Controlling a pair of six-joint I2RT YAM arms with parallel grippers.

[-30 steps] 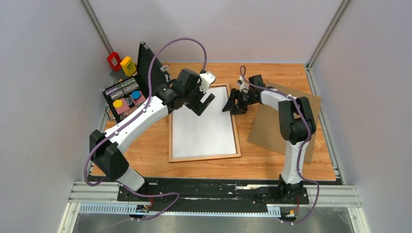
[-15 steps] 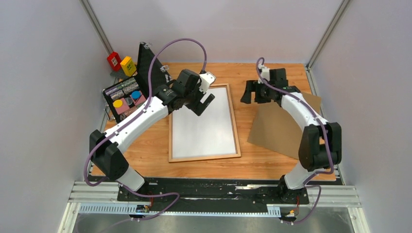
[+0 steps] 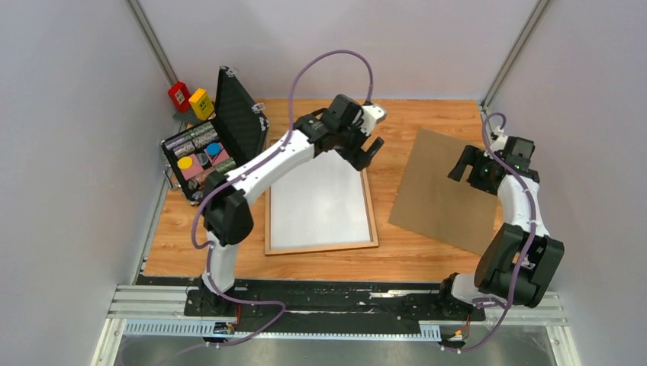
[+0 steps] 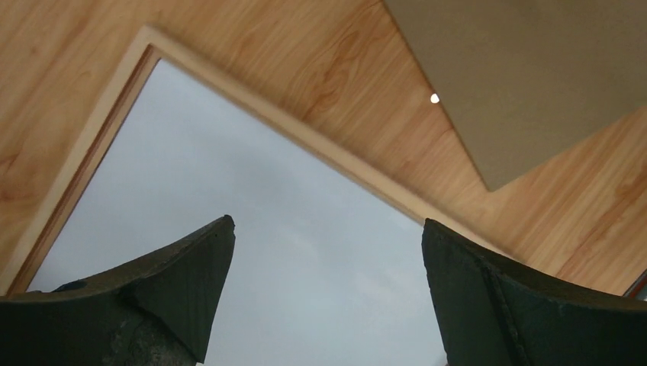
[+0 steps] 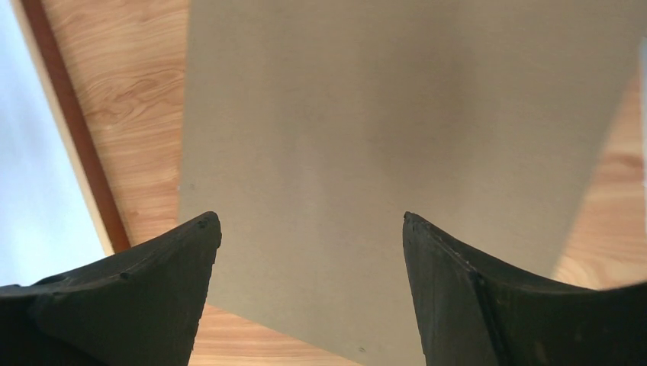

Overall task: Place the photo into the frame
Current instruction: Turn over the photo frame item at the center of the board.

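Observation:
The frame point(image 3: 372, 206) lies flat mid-table. A plain white sheet point(image 3: 317, 198) fills it; it looks like the photo lying face down, and no printed side shows. My left gripper point(image 3: 368, 152) is open and empty, hovering over the frame's far right corner. In the left wrist view my gripper point(image 4: 327, 223) is above the white sheet point(image 4: 229, 191), with the pale rail point(image 4: 305, 130) beyond. My right gripper point(image 3: 462, 169) is open and empty above the brown backing board point(image 3: 439, 191). In the right wrist view my gripper point(image 5: 309, 217) is over the board point(image 5: 381, 114), with the frame's reddish rail point(image 5: 76, 137) at left.
An open black case point(image 3: 200, 149) with coloured items stands at the table's left, its lid point(image 3: 236, 107) upright. A red block point(image 3: 180, 94) and a yellow block point(image 3: 201, 102) sit behind it. Grey walls close in on the left, back and right.
My left gripper has swung right, from the middle of the frame's far part to its far right corner. My right gripper has drawn back from the frame's right rail to over the backing board.

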